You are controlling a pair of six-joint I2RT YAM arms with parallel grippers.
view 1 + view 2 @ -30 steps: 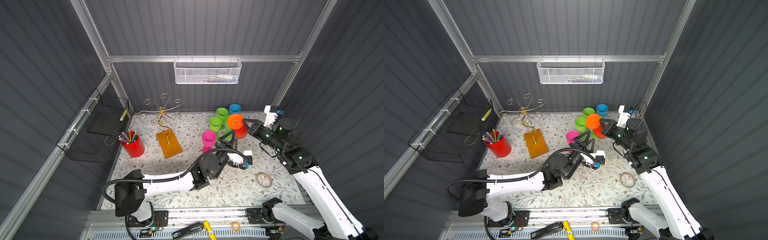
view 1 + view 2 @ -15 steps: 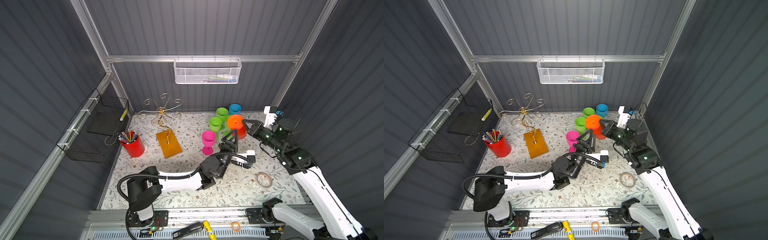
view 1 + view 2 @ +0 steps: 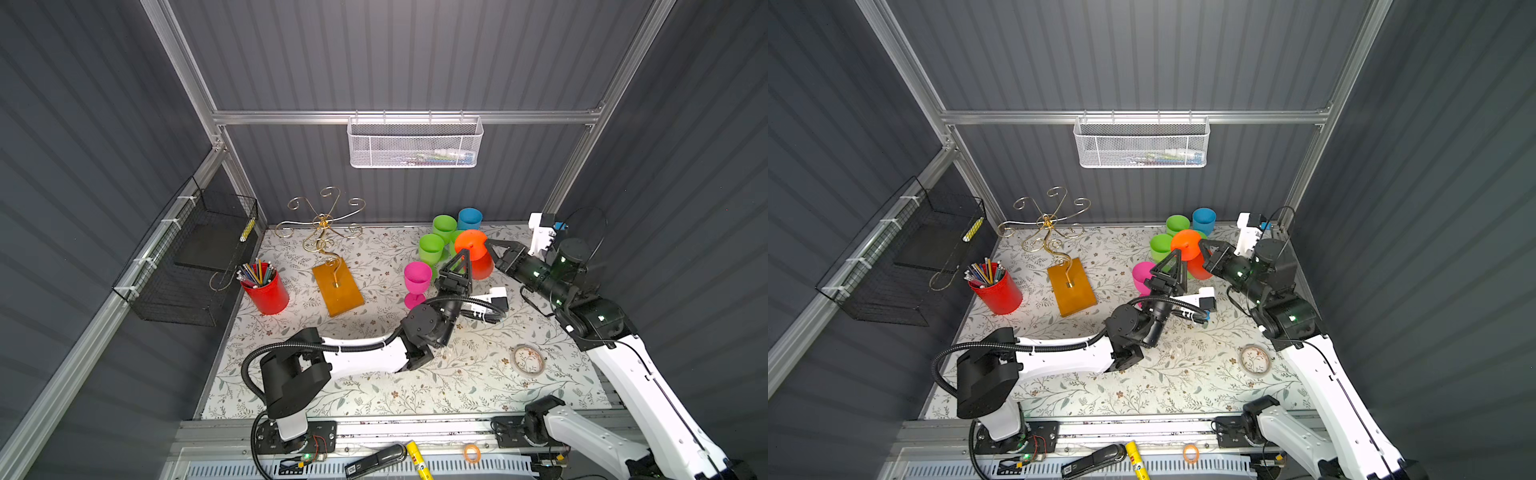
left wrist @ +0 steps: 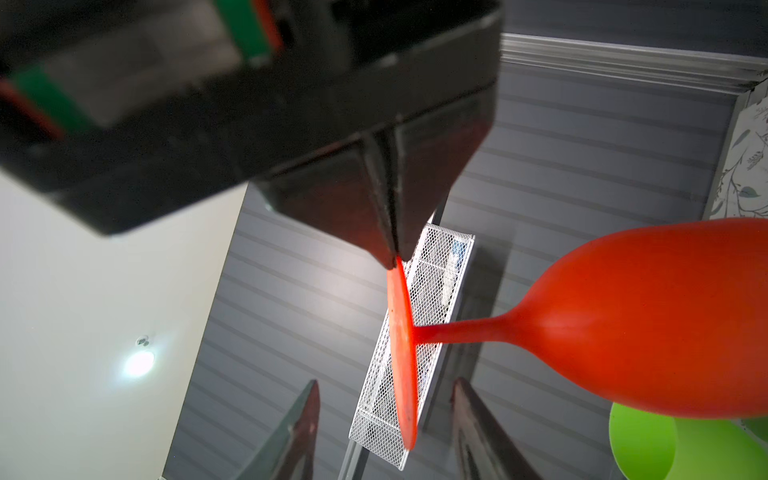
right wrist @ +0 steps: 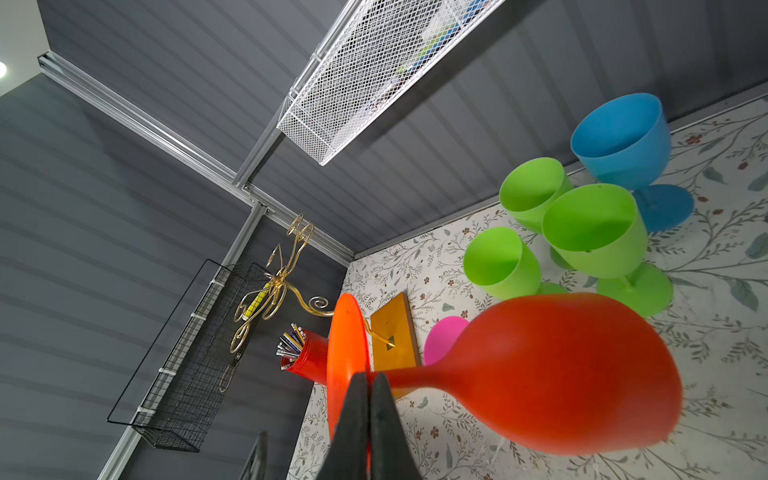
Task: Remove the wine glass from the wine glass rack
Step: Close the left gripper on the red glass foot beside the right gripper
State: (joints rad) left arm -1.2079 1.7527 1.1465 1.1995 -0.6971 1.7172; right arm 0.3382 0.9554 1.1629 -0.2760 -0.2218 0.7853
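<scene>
Right wrist view, entry one: right gripper [image 5: 368,380], jaws pinched hard on the rim of the flat round foot of the wine glass [image 5: 540,374]. The glass is smooth orange-red plastic with a thin stem and a rounded teardrop bowl. I see it held in the air upside down and tilted, foot uppermost, over the far right part of the surface [image 3: 374,386].

Right arm: rises from the near right corner, forearm sloping toward the far edge, gripper aimed toward the left edge.

Left arm: lies low across the middle of the surface, elbow bent, wrist tipped upward. Left gripper [image 4: 385,381]: jaws apart, one finger on each side of the foot's edge, neither touching it in the left wrist view.

Wine glass rack [image 3: 322,226]: thin gold wire with curled scroll arms, near the far left corner, on a rectangular orange-brown wooden base [image 3: 337,286], well apart from the glass.

Surface: pale sheet printed with leaves and flowers.

On it:
- three green glasses [image 3: 431,245], a blue glass [image 3: 469,217] and a pink glass [image 3: 417,277], clustered by the far edge beside the held glass
- a red cup [image 3: 268,291] of pencils by the left edge
- a tape roll [image 3: 528,359] toward the right edge

Walls: grey ribbed panels on aluminium rails. A white mesh basket [image 3: 415,143] hangs on the back wall and a black wire basket [image 3: 195,257] on the left one.
</scene>
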